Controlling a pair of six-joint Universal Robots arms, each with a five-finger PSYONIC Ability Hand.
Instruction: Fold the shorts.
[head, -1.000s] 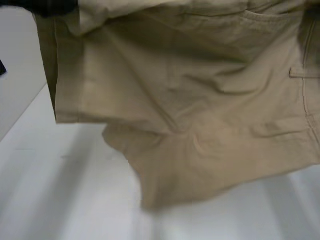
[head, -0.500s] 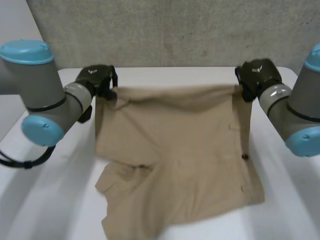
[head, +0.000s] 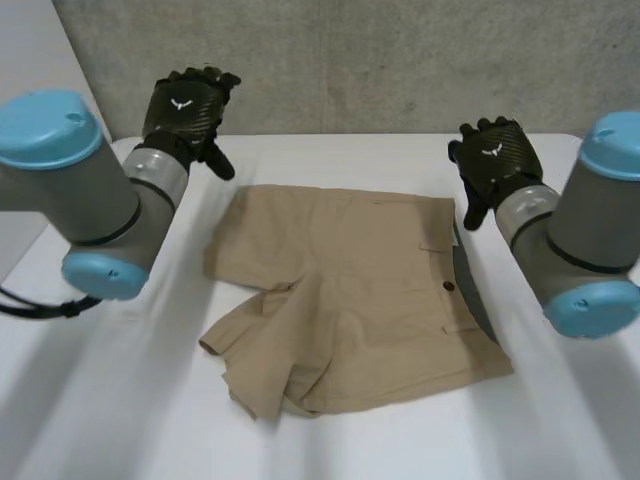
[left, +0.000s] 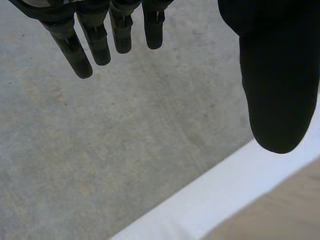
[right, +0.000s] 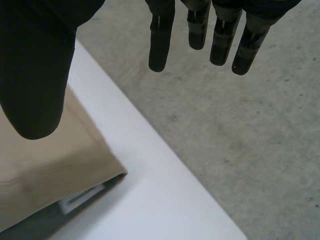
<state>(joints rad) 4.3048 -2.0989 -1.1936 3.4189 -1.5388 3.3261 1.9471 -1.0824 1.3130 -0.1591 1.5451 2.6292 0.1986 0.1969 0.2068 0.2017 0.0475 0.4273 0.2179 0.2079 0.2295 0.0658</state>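
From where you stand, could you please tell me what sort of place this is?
Most likely a robotics lab or test bench, not a home: a plain white table against a bare grey concrete-like wall, and the robot's left hand and right hand, both open, by tan shorts laid on it.

A white table (head: 340, 155) stands with its far edge against a rough grey wall (head: 380, 60), seemingly concrete. Beyond the table's far left corner is a plain pale surface (head: 25, 45), possibly another wall.
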